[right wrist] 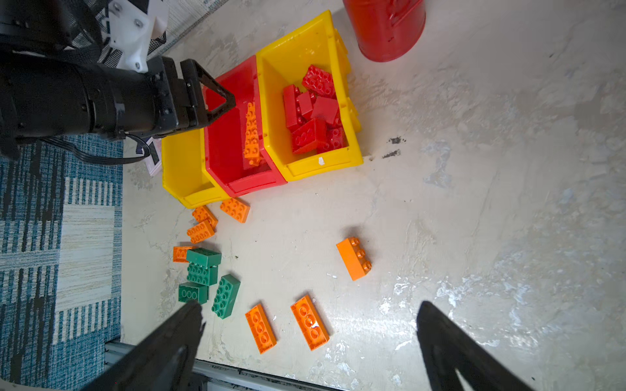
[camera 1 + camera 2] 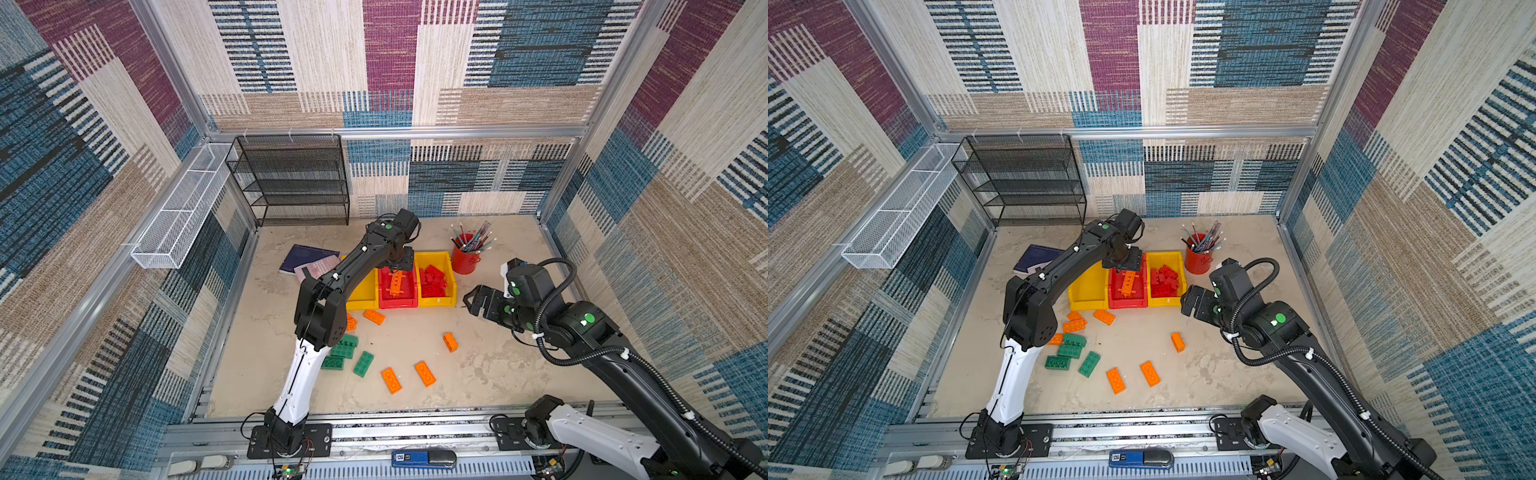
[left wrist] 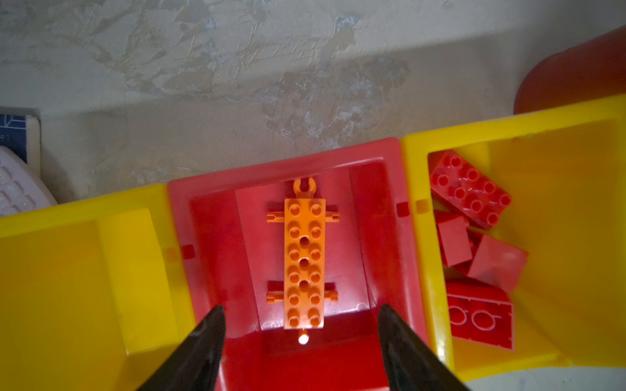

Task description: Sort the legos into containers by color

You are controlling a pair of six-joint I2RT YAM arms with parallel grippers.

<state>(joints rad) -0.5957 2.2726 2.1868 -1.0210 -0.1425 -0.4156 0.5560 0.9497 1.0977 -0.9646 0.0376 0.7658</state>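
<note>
Over the red bin (image 2: 397, 303) my left gripper (image 3: 300, 306) hangs, jaws apart and empty. My right gripper (image 2: 470, 303), wide and empty, hovers off to the bin's right. The long orange plate (image 3: 304, 257) lies inside, lengthwise along the bin. An orange brick (image 2: 374, 316) lies just before its front, slanted crosswise, nearer my left, I judge.

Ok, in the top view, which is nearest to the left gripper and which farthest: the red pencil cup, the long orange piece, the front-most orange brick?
From the left gripper:
1. Long orange piece: right below it, in the red bin.
2. Red pencil cup: off to the right, at the back.
3. Front-most orange brick: lying at the front of the table.
</note>
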